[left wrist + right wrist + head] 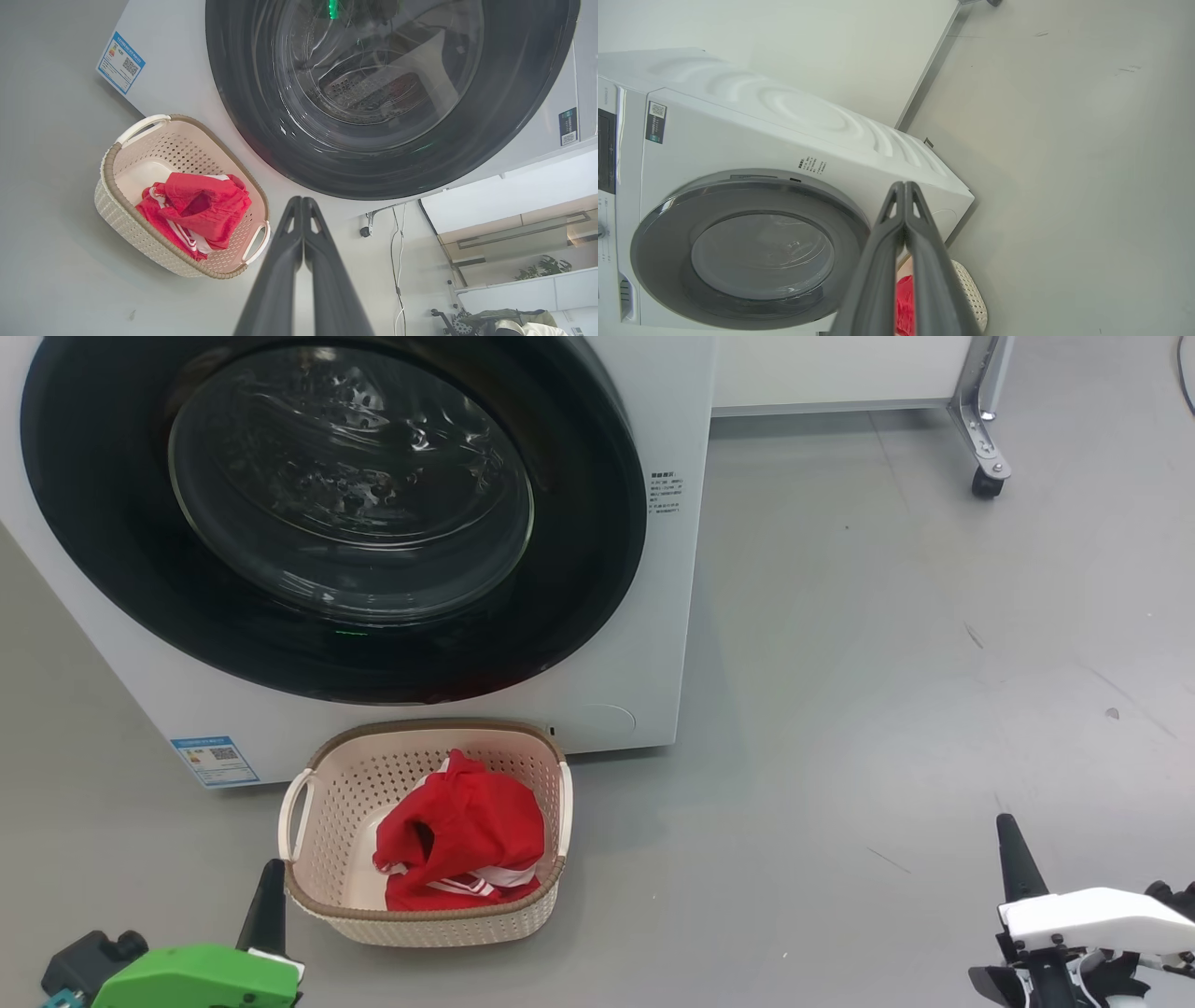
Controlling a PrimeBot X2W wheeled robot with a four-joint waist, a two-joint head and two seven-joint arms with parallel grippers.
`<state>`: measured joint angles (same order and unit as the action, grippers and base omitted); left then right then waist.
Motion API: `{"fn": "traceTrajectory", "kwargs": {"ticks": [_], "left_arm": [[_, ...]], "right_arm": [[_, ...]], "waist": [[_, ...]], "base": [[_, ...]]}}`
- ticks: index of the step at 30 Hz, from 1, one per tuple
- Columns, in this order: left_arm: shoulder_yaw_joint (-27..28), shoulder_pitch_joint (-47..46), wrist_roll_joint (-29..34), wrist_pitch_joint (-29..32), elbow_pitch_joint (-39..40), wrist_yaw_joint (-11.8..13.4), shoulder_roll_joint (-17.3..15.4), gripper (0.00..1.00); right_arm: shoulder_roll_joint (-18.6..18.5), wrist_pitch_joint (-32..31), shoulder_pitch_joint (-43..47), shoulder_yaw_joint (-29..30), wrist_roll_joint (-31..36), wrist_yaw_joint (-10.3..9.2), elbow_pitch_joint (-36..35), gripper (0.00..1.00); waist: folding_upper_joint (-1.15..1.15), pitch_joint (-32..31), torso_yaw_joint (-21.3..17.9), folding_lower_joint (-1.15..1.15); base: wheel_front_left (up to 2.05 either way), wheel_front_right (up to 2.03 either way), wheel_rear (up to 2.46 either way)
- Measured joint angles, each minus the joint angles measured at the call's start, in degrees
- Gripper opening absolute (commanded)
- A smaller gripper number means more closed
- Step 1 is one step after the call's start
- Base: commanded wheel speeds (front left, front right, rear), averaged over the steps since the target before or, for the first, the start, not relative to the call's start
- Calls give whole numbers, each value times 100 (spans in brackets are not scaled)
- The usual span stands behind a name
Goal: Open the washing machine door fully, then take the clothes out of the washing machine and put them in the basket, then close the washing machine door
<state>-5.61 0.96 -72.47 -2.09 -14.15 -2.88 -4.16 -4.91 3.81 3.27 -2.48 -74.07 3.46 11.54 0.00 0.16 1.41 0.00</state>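
Note:
The white washing machine (658,616) fills the upper left of the head view, and its round black door (112,560) with the glass bowl window lies flush against the front, shut. On the floor just before it stands the cream basket (425,924), with the red striped clothes (467,840) crumpled inside. My left gripper (269,894) rests at the lower left beside the basket's near left corner, fingers together and empty. My right gripper (1013,859) sits at the lower right, far from the basket, also shut and empty. Both wrist views show the closed door (243,116) (658,247).
Bare grey floor (887,663) stretches to the right of the machine. A metal leg on a caster (988,476) stands at the far right beneath a white unit. A blue label (215,761) marks the machine's lower left front.

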Motion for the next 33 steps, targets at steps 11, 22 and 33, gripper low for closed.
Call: {"fn": "traceTrajectory", "kwargs": {"ticks": [11, 22, 33], "left_arm": [[196, -130, -861, 163, -18, -148, -23, 0], [393, -254, -1682, 341, -33, -277, -40, 0], [547, -344, -2291, 456, -53, -357, -52, 0]], "right_arm": [[-64, -170, -210, 113, -856, 113, 86, 0], [-113, -330, -406, 233, -1734, 202, 188, 0], [-165, -454, -554, 327, -2332, 277, 258, 0]], "waist": [[0, 3, -53, 0], [0, 5, -106, 0], [0, 6, -141, 0]], "base": [[0, 0, 0], [0, 0, 0], [0, 0, 0]]}}
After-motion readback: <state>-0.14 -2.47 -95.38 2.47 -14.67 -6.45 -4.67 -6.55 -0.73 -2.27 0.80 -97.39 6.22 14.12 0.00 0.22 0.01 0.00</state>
